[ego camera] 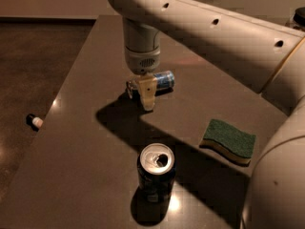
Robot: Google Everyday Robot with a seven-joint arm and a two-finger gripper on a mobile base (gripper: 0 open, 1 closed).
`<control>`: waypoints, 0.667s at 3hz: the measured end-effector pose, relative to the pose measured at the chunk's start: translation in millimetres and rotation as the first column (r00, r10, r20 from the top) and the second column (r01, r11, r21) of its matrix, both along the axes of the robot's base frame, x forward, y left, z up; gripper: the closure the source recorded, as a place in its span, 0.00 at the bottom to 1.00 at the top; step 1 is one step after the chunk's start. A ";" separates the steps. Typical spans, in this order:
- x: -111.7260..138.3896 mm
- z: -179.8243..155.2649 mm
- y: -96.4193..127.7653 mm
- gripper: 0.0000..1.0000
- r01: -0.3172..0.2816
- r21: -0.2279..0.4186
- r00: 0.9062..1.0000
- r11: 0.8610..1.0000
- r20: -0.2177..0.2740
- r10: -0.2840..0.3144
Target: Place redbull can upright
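Observation:
The redbull can (161, 79) is slim, blue and silver, and lies on its side on the dark table (86, 142) near the middle. Its left-middle part is hidden behind my gripper (147, 99). The gripper hangs straight down from the big cream arm (200, 27) and sits low over the table, just in front of the can's left part. I cannot tell whether it touches the can.
A wider dark navy can (156, 173) with an opened top stands upright nearer the front. A green and yellow sponge (228, 140) lies to the right. A small white-capped object (34, 121) lies on the floor left of the table edge.

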State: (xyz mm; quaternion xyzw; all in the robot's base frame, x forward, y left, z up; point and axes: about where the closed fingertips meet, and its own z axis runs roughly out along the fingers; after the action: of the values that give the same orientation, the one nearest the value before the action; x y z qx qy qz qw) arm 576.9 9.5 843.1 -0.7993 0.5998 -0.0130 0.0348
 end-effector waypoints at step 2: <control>11.0 20.1 -19.0 0.80 0.036 0.087 0.999 0.996 -0.036 -0.033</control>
State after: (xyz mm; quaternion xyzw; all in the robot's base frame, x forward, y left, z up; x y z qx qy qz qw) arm 587.8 -9.4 863.2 -0.7867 0.6139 0.0267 0.0593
